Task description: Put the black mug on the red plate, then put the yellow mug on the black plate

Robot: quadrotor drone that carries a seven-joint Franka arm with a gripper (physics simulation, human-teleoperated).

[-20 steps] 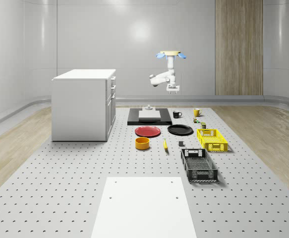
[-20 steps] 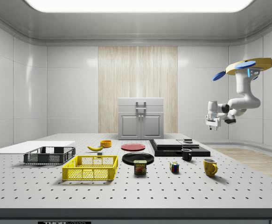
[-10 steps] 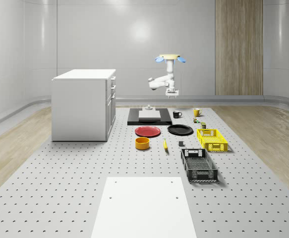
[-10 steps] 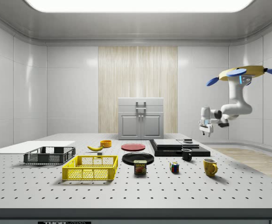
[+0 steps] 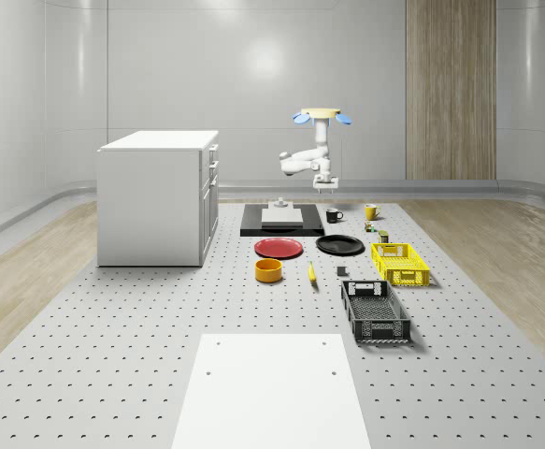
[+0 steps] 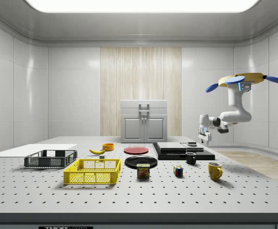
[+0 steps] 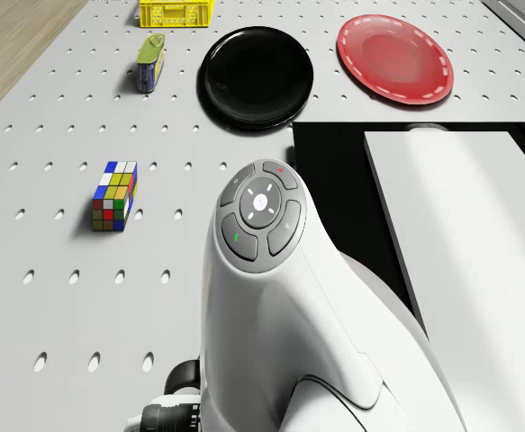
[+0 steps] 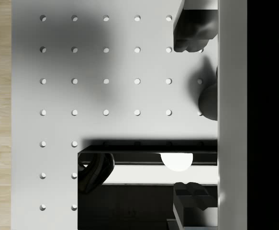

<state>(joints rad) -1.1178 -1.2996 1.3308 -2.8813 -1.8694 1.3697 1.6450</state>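
While hovering over the far end of the surface (image 5: 113,327), has brought drone (image 6: 241,78) and tool (image 6: 203,138) lower and nearer the black mug (image 6: 190,158) than 1 second ago. Grey holed surface, white room. Tool wide open, holding nothing, above the black slab's (image 6: 177,151) edge. Black mug and yellow mug (image 6: 214,171) on the surface, apart from red plate (image 5: 279,248) and black plate (image 5: 339,245).

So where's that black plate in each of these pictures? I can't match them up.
Whole-scene view: the black plate lies mid-table, just right of the red plate.
Side view: the black plate sits nearer the camera than the red plate.
Drone view: the black plate lies beside the red plate, apart from it.
Shared landmark: the red plate, always its neighbour.
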